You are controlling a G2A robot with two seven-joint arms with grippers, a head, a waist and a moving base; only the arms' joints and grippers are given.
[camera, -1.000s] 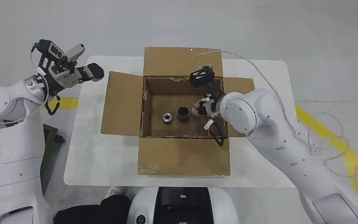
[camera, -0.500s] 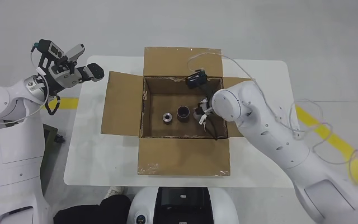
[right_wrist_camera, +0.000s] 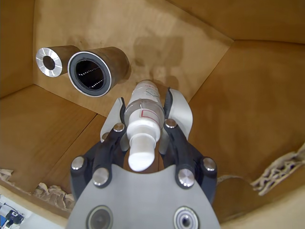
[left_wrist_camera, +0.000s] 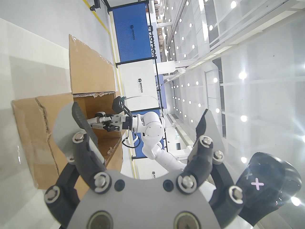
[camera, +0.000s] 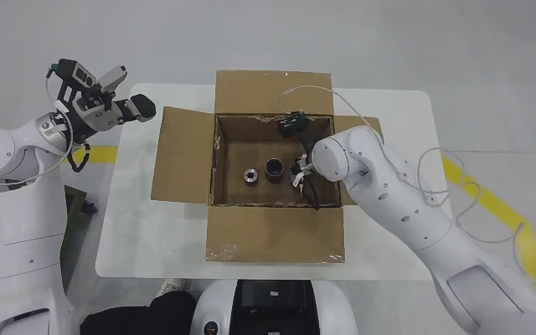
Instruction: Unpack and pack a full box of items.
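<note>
White table [camera: 126, 239] w/ open cardboard box [camera: 276, 236] at ctr, flaps spread flat.

Cardboard box [camera: 276, 226]: right floor area covered by right arm [camera: 377, 180], top view.
White-capped bottle [right_wrist_camera: 145, 114], inside box: base hidden behind its own body; label print too small to read.
Right gripper [right_wrist_camera: 145, 96], inside box: inner faces masked by bottle.

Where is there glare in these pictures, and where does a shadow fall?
Left wrist view: ceiling lights flare into glare behind the open left gripper. Right wrist view: the bottle in the right gripper throws a shadow on the floor of the box. Top view: even light, no glare on the table.
</note>
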